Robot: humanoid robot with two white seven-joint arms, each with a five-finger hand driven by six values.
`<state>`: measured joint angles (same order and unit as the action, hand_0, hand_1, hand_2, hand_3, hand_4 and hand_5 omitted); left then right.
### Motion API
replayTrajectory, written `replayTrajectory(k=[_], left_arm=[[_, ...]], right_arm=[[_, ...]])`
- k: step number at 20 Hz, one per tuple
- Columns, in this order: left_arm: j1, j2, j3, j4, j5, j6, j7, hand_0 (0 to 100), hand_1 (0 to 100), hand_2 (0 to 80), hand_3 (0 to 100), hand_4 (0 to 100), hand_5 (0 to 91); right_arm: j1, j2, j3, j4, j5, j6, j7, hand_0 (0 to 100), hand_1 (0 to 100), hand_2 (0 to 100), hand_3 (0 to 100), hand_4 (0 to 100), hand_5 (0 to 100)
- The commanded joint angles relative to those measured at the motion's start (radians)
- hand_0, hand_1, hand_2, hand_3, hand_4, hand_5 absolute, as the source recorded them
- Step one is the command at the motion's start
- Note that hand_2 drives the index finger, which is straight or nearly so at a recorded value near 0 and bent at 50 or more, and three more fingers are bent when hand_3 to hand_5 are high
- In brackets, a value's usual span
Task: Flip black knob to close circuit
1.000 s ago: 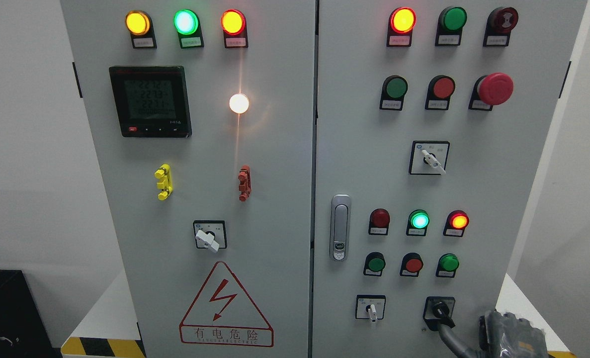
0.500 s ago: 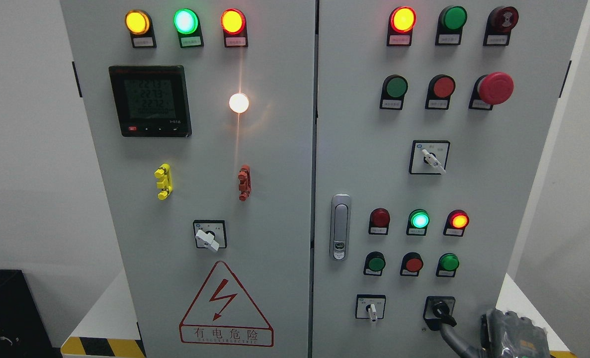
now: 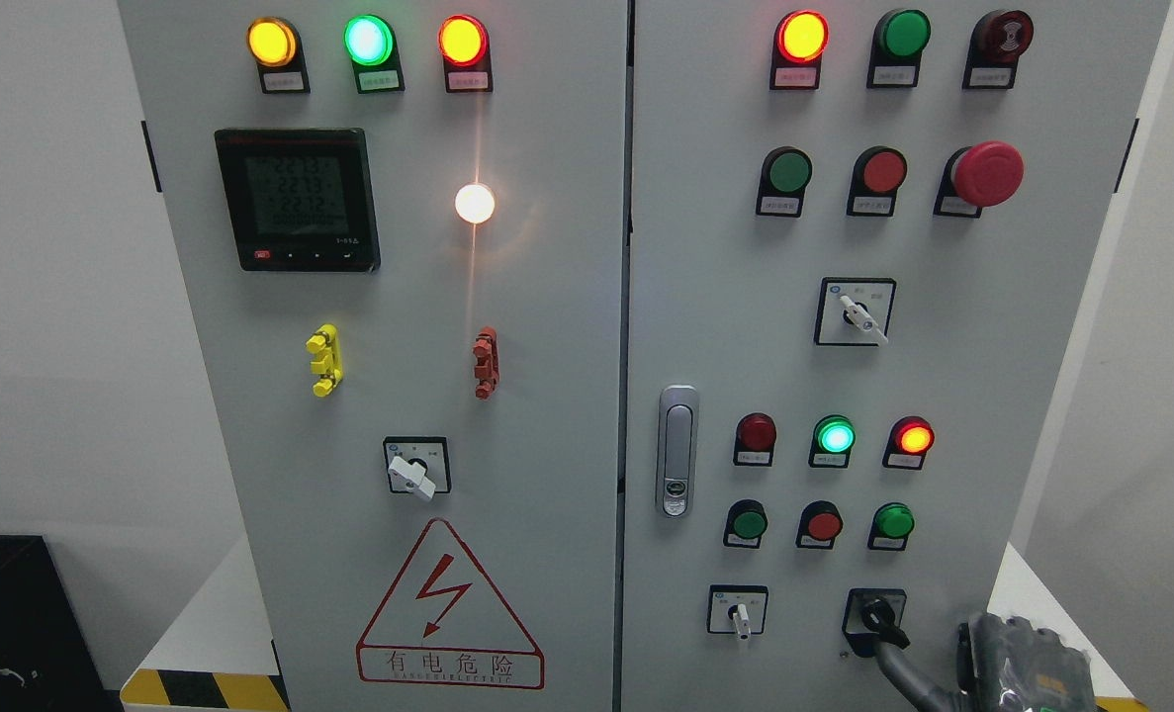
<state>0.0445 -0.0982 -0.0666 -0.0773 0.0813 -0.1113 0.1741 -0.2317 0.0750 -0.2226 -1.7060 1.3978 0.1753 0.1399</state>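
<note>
Grey electrical cabinet [image 3: 547,326] with two doors is seen head-on, standing on a white bench [image 3: 206,618] with a yellow-black hazard strip at its near left edge.

The black knob [image 3: 875,615] is located at the lower right of the right door, in a black square plate, last in the bottom row and right of a small white selector switch [image 3: 739,617]. Its handle is seen tilted, pointing up-left to down-right.

The right hand [image 3: 1027,667] is seen at the bottom right corner, a dark grey body largely cut off by the frame edge. One grey finger [image 3: 901,669] is extended up-left from it, with its tip touching the lower edge of the black knob. The other fingers are cropped or hidden, so it cannot be told whether the hand is open or closed; no full grasp around the knob is visible.

On the right door, a red mushroom button [image 3: 985,174] is seen at upper right, and a lit green lamp [image 3: 834,436] beside a lit red lamp [image 3: 913,437] above the knob. A silver door latch [image 3: 677,450] is placed at the door's left edge.

On the left door, a digital meter [image 3: 297,198], a bright white lamp [image 3: 475,203] and a red lightning warning triangle [image 3: 448,608] are seen.
</note>
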Motion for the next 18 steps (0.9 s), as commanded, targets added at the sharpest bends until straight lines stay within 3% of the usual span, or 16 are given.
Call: replayTrajectory(k=[1, 18], left_arm=[[0.000, 0.000, 0.001, 0.001, 0.000, -0.001, 0.001, 12, 56, 0.0, 0, 0, 0.0], [0.000, 0.000, 0.001, 0.001, 0.000, -0.001, 0.001, 12, 56, 0.0, 0, 0, 0.0]], right_arm=[[0.008, 0.008, 0.012, 0.002, 0.000, -0.013, -0.003, 0, 2, 95, 100, 100, 100], [0.040, 0.038, 0.094, 0.005, 0.000, -0.033, -0.016, 0, 2, 95, 100, 100, 100]])
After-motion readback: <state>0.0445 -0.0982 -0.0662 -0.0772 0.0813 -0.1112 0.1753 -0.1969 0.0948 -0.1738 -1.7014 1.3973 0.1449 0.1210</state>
